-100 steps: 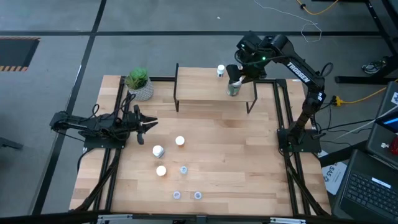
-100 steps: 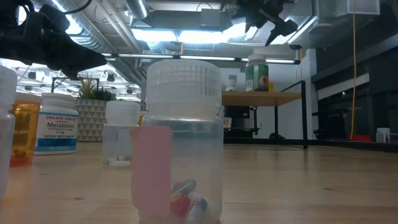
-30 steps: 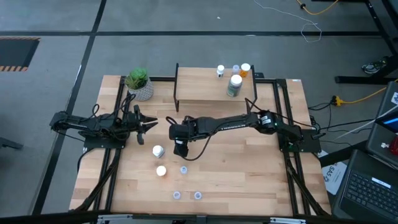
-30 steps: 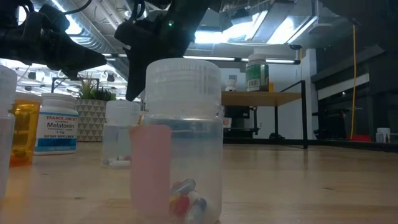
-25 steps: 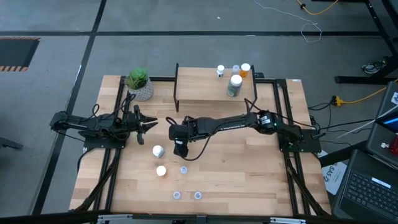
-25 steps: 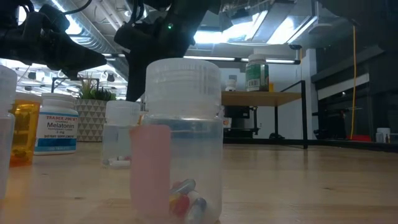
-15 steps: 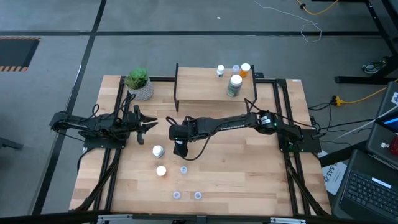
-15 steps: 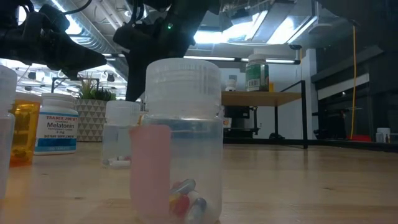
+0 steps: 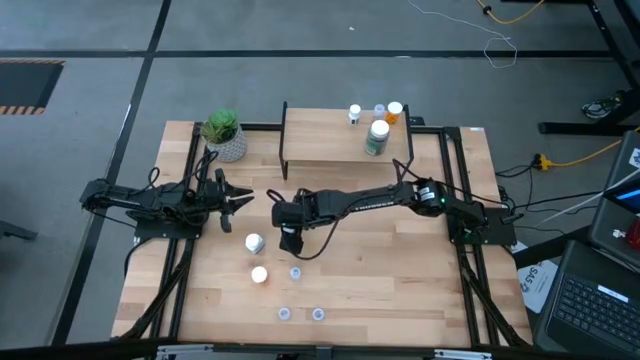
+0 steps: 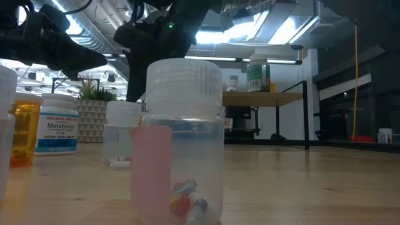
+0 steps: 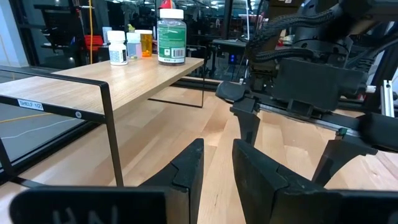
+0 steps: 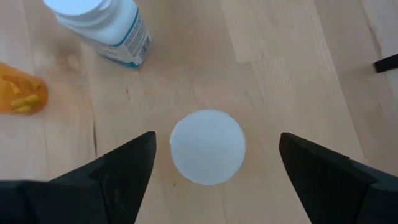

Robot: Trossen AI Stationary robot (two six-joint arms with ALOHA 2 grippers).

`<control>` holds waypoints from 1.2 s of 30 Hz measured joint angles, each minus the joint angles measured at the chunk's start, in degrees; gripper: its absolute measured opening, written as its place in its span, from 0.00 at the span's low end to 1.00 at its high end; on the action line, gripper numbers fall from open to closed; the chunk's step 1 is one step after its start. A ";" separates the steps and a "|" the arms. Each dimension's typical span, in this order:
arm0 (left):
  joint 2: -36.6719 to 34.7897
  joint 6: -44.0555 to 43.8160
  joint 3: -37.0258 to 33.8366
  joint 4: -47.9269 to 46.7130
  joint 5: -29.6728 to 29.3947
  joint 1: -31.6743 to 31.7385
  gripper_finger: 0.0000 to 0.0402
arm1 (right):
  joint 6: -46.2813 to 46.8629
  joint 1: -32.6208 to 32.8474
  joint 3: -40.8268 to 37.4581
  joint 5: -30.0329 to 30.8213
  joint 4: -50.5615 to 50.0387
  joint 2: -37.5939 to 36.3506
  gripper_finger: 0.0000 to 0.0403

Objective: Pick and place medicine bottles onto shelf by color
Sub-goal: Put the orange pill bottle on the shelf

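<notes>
My right gripper hangs open over the table's middle, pointing steeply down. In the right wrist view its fingers stand on either side of a white-capped bottle that stands upright on the table; they do not touch it. Near it stand a white labelled bottle and an orange one. The shelf at the far side carries a green bottle, a small white one, a clear one and an orange one. My left gripper waits at the table's left, narrowly open and with nothing between its fingers.
Three small clear bottles stand toward the near edge; one of them fills the front of the low view. A potted plant stands left of the shelf. The table's right half is bare wood.
Nothing has moved in the last second. A few seconds ago my right gripper was at the shelf by the green bottle. It has since come across to the table's middle, above the white-capped bottle.
</notes>
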 joint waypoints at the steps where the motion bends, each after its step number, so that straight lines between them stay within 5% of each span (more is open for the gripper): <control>1: 0.00 -0.02 0.00 0.00 0.00 0.02 0.20 | -0.02 0.09 0.00 -0.08 -0.22 0.00 0.85; 29: 0.02 0.00 0.00 0.00 0.00 0.01 0.20 | -7.61 0.06 0.02 -0.26 1.90 3.06 0.85; 36: 0.02 0.00 0.00 0.00 0.00 0.02 0.20 | -6.67 -0.02 -0.04 -1.22 1.66 4.22 0.75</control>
